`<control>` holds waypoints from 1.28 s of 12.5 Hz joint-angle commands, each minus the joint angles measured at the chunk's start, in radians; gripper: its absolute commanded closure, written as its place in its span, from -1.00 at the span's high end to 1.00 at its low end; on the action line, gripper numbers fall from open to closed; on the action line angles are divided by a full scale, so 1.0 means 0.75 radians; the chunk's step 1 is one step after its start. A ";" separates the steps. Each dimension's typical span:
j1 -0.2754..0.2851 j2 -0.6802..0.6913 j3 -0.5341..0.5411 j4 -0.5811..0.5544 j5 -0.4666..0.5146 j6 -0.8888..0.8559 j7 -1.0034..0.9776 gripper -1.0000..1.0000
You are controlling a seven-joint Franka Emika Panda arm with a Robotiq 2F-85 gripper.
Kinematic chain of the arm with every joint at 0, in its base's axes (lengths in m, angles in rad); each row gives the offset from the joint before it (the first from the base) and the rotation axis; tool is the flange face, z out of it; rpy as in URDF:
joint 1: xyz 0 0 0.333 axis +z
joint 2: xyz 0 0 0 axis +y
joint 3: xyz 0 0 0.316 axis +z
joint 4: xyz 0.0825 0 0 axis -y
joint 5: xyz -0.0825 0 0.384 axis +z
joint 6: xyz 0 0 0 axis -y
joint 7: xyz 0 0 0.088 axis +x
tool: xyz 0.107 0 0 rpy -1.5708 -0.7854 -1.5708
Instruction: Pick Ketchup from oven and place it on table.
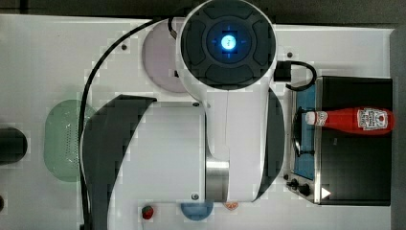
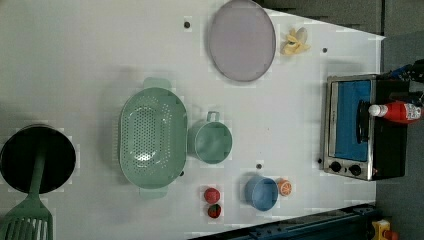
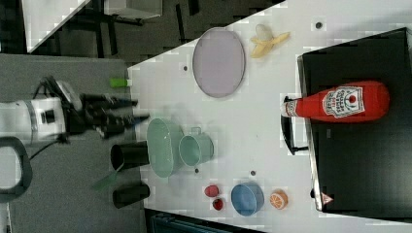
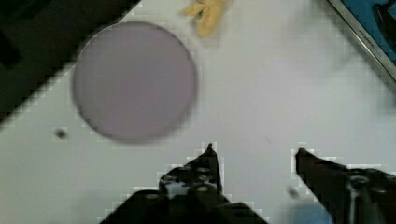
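Currently the ketchup (image 3: 340, 103) lies on its side on the black top of the oven (image 3: 359, 160), cap end (image 1: 310, 117) overhanging the door side above the handle; label faces up in the top view and the right view. Oven sits at the top view's right edge of the worktop (image 2: 75, 60), door closed. End effector (image 4: 254, 151) is released, fingers (image 4: 208, 161) spread apart with nothing between them, hanging over bare worktop near the lilac plate (image 4: 134, 80) and the banana (image 4: 208, 13), well apart from the ketchup. Right view shows the end effector (image 3: 127, 116) at the right view's left, above the worktop's edge near the green colander (image 3: 161, 147). Other items on the worktop: green cup (image 2: 213, 142) just beside the colander, blue bowl (image 2: 261, 192), orange half (image 2: 285, 187), two strawberries (image 2: 212, 195), black pot (image 2: 37, 158) with a green spatula (image 2: 27, 220).
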 commanded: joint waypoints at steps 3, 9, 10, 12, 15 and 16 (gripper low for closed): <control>-0.004 -0.433 -0.089 -0.181 0.009 -0.294 0.051 1.00; -0.049 -0.353 -0.269 -0.181 0.007 -0.181 0.051 1.00; -0.059 -0.324 -0.321 -0.181 0.007 -0.143 0.051 1.00; -0.069 -0.254 -0.431 -0.180 0.007 -0.047 0.051 1.00; -0.074 -0.129 -0.583 -0.176 0.007 0.126 0.051 1.00; -0.075 -0.080 -0.624 -0.169 0.007 0.189 0.051 1.00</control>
